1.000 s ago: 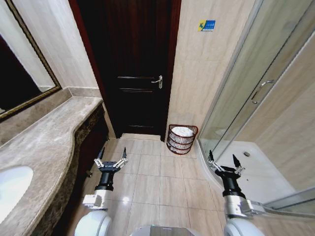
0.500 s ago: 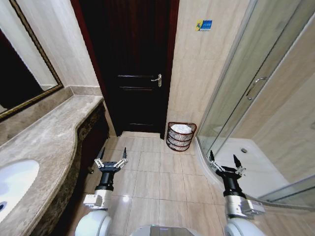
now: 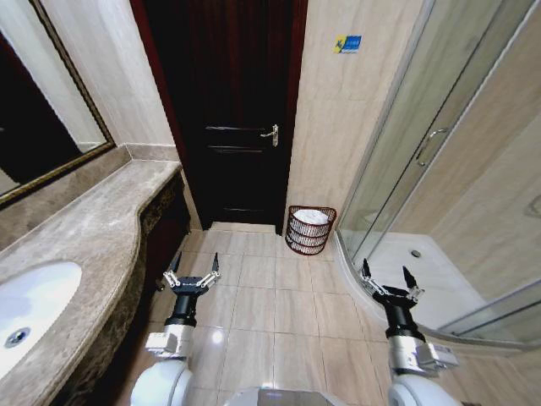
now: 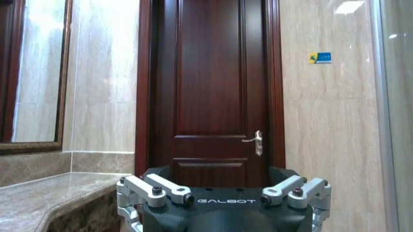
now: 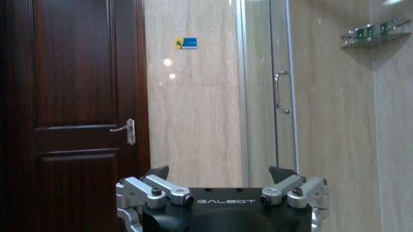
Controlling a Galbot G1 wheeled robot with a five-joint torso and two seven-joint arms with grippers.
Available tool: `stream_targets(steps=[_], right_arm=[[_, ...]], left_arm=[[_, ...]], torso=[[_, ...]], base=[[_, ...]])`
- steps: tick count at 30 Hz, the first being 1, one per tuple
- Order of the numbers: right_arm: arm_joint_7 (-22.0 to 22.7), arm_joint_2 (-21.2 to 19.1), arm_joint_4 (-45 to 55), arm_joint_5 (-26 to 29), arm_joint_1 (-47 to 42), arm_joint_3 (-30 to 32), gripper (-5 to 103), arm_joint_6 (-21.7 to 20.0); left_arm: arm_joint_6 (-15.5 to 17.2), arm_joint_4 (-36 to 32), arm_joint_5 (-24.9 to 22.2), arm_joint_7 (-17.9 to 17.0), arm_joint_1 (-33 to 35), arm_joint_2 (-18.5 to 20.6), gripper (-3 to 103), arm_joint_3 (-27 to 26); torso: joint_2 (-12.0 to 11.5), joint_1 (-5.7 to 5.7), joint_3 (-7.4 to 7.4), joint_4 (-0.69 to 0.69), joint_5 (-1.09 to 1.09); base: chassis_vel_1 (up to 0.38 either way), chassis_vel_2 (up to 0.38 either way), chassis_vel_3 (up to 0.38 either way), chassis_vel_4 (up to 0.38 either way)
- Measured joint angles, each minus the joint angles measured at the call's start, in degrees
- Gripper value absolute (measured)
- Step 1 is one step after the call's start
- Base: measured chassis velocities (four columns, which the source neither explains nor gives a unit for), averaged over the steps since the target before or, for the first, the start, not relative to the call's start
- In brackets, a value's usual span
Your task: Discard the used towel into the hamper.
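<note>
Your left gripper [image 3: 191,272] and right gripper [image 3: 389,282] hang released, empty, over floor tiles; the white towel [image 3: 312,216] sits in the hamper [image 3: 308,235] by the door [image 3: 232,110].

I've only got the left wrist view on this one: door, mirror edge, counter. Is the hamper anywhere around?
Observer: Yes. In the head view the hamper stands on the floor against the wall, between the dark door and the shower enclosure.
Operator: Anything in it?
Observer: Something white, likely the towel, lies in its top.
Operator: Are the grippers holding anything?
Observer: No. The left gripper and right gripper are both open and empty, raised over the floor tiles well short of the hamper.
Operator: What's on the counter side?
Observer: A white sink is set in the marble counter at the robot's left.
</note>
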Motion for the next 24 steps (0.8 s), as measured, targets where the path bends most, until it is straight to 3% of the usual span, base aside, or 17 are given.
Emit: stream_targets(steps=[24], right_arm=[[-1.89,-0.56,-7.75,1.97,-1.4,2.44,100,4.92]], left_arm=[[0.93,-1.63,0.35,-0.37,0.28,-0.55,100,-0.2]], torso=[[0.0,0.0,0.0,0.0,0.01]], base=[[0.077,-0.083,-0.075,0.079]])
